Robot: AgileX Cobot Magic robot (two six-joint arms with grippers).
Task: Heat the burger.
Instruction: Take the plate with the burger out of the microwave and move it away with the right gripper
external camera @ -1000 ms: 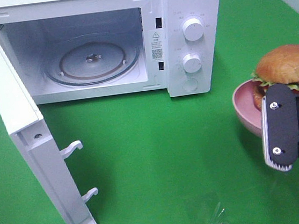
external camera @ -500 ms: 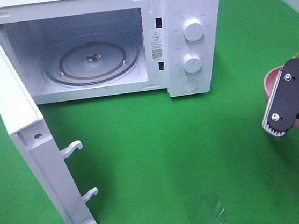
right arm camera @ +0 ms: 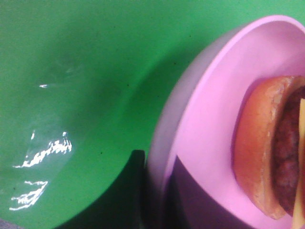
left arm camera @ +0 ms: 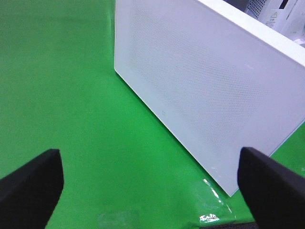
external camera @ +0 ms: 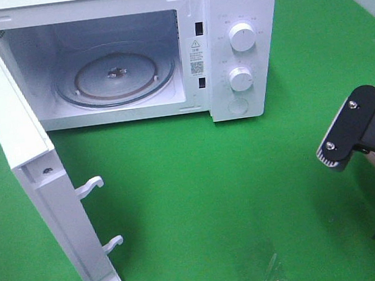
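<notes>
From high in front we look down on the green worktop (external camera: 199, 180), with the open microwave (external camera: 231, 47) at about 11 o'clock and the right arm's end (external camera: 352, 128) at 4 o'clock. Our left wrist camera sits close, facing the outer face of the microwave door (left arm camera: 205, 90), which the high view sees edge-on at 9 o'clock. Our right wrist camera looks very near at the pink plate (right arm camera: 209, 129) and burger (right arm camera: 267, 152); with the high view it shares the worktop and, at that view's right edge, part of the plate and burger.

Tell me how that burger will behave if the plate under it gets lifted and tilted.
The burger lies loose on the smooth pink plate, so it would probably slide. Its stacked bun, patty and cheese layers may shift apart. It looks soft, likely squashing if squeezed.
</notes>
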